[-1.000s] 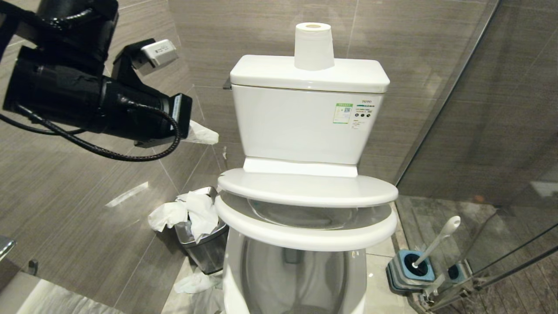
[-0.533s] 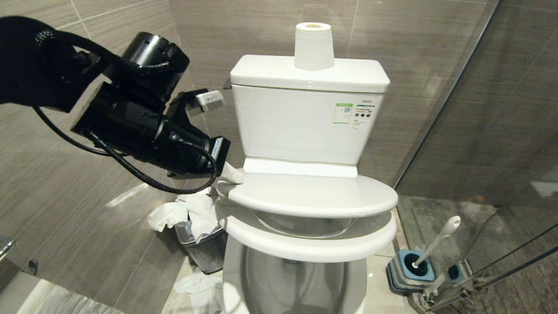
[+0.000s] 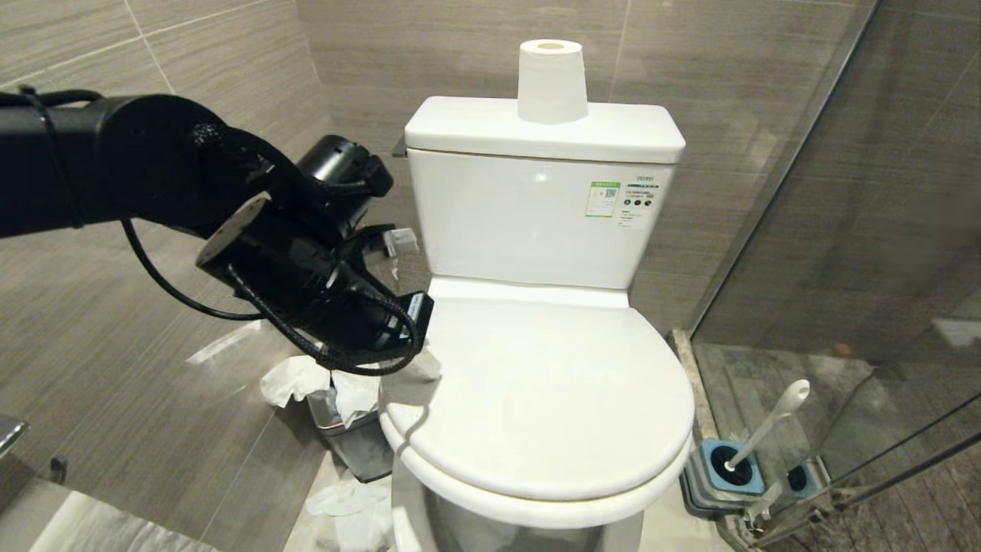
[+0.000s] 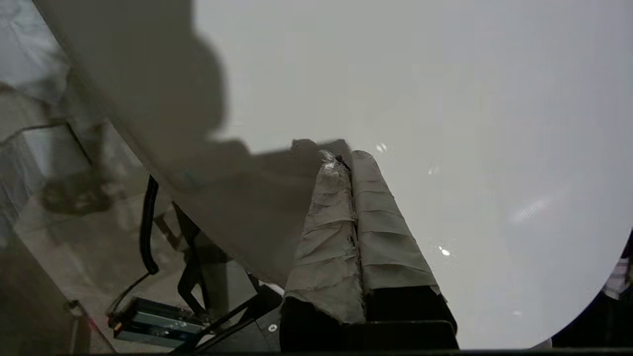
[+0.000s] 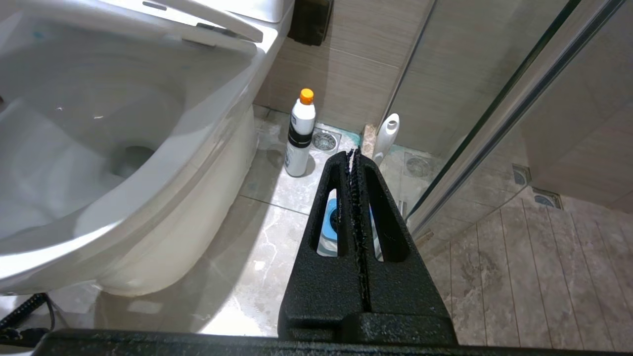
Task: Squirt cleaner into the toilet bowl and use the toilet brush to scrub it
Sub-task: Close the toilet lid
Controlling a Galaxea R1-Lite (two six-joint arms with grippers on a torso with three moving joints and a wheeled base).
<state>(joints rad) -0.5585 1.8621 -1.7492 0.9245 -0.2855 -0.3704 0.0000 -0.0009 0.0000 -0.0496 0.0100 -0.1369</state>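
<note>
Since one second ago my left arm has come down from ten o'clock of the head view toward the middle, and the lid (image 3: 536, 383), which was half raised then, is now much lower, but it and the seat (image 3: 529, 510) are still tilted up from the toilet bowl (image 5: 148, 163). My left gripper (image 4: 346, 160) rests with its tips on the left edge of the lid, at about nine o'clock of the lid; its two paper-wrapped fingers (image 4: 381, 222) are clenched together and grasp nothing. My right gripper (image 5: 355, 157) hangs low beside the bowl, also clenched and empty, and it points nearly level, only slightly downward. Beyond its tips stands the toilet brush (image 3: 770, 422), its white handle leaning up out of a square blue holder (image 3: 720, 479) on the floor at four o'clock from the bowl, near the glass wall (image 3: 881, 192). A white bottle (image 5: 300, 136) with an orange cap stands upright on the floor just beside the bowl. At eight o'clock from the bowl a small steel bin (image 3: 360, 441) is stuffed with white tissue (image 3: 295, 379). A paper roll (image 3: 552, 80) stands on the tank (image 3: 536, 207).
</note>
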